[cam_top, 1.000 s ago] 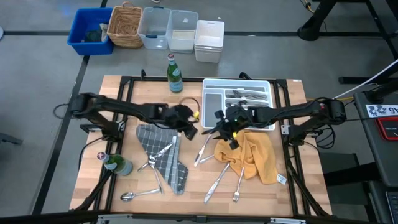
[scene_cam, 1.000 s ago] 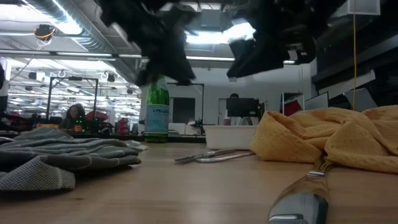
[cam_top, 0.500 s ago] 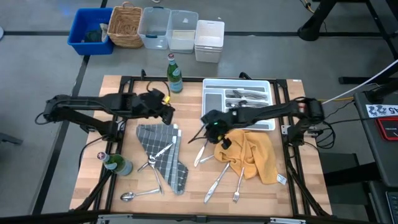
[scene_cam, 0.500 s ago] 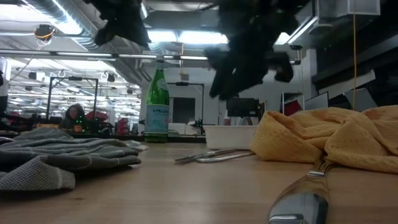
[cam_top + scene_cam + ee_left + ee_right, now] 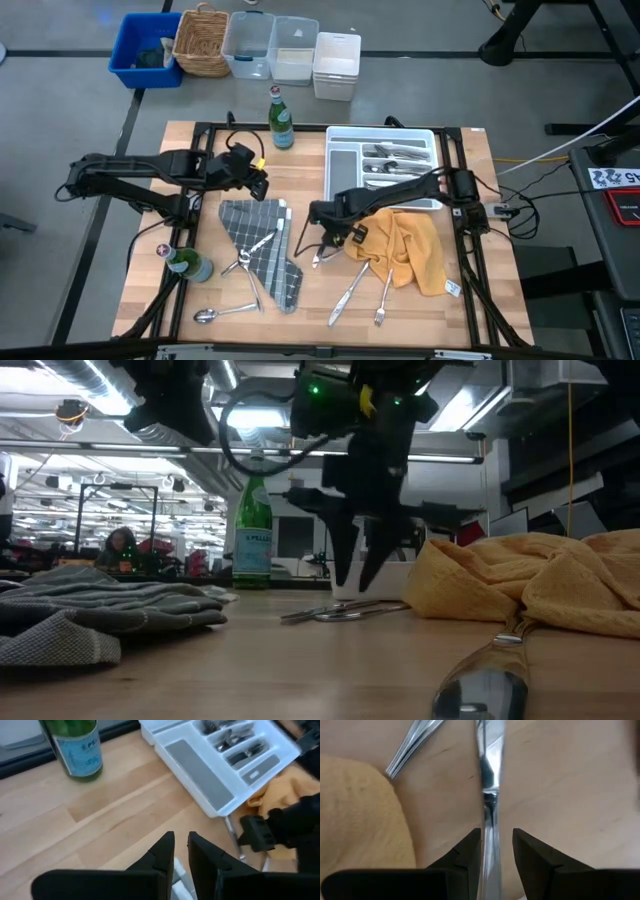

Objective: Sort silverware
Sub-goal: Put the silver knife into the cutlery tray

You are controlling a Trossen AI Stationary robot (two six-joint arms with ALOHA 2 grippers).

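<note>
Silverware lies about the table. A knife (image 5: 489, 780) and a second piece (image 5: 415, 742) rest flat on the wood beside the yellow cloth (image 5: 405, 250). More pieces lie on the grey cloth (image 5: 262, 242) and near the front edge (image 5: 355, 285). Others sit in the white tray (image 5: 345, 160). My right gripper (image 5: 325, 228) points down and is open, a finger on each side of the knife, with its tips just above the table (image 5: 358, 575). My left gripper (image 5: 260, 185) hangs raised over the table's left half. Its fingers (image 5: 167, 845) stand close together with nothing seen between them.
One green bottle (image 5: 281, 118) stands at the far edge and another (image 5: 188, 265) at the left. A spoon (image 5: 225, 313) lies at the near left and a fork (image 5: 383, 295) below the yellow cloth. Bins and a basket (image 5: 200, 40) stand beyond the table.
My left gripper has drawn back toward the table's left edge and risen. My right gripper has moved from beside the tray toward the left and near side. It has sunk and tipped to point down over the knife. No silverware has moved.
</note>
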